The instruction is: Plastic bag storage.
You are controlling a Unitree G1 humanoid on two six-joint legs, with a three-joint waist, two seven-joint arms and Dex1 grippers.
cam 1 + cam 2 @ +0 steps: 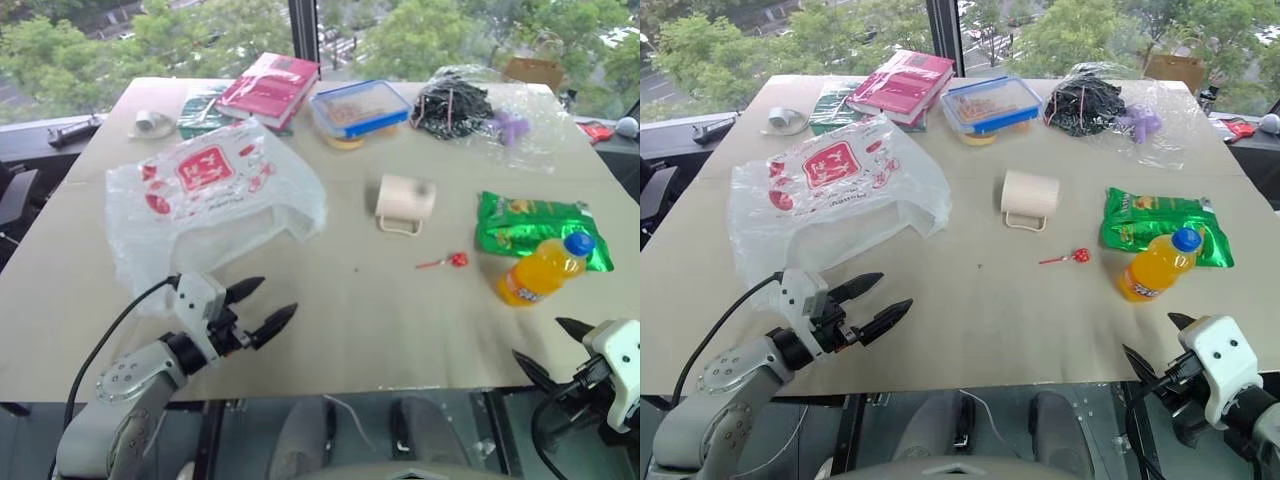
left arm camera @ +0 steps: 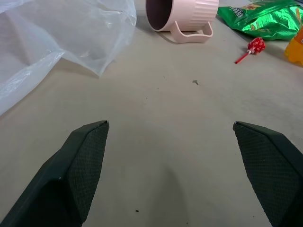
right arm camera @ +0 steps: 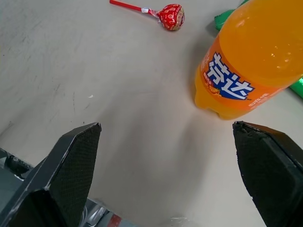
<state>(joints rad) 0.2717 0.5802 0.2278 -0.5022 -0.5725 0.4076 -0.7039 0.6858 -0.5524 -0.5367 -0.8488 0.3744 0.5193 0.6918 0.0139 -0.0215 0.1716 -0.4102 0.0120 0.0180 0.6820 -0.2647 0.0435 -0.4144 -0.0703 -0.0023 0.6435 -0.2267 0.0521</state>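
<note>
On the beige table [image 1: 340, 320] we list 1 large, thin, crinkly translucent-white plastic bag [image 1: 205, 205] with red printed marks, lying crumpled on the left half, its near edge just beyond the left gripper [image 1: 258, 306].

We record the left gripper as released: its 2 black fingers spread wide over bare tabletop, grasping nothing, apart from the bag. We record the right gripper [image 1: 1152, 345] likewise released, fingers wide and empty, at the table's near right edge, close to 1 orange soda bottle with a blue cap [image 1: 540, 270].

Further items:
- 1 pale pink ribbed mug [image 1: 405, 205] on its side, mid-table, beside the bag
- 1 red lollipop [image 1: 455, 260] between mug and bottle
- 1 shiny green snack packet [image 1: 525, 225] behind the bottle
- 1 red book [image 1: 270, 88], far side
- 1 clear blue-rimmed food box [image 1: 358, 108], next to the book
- 1 clear bag of black cables [image 1: 455, 105], far right
</note>
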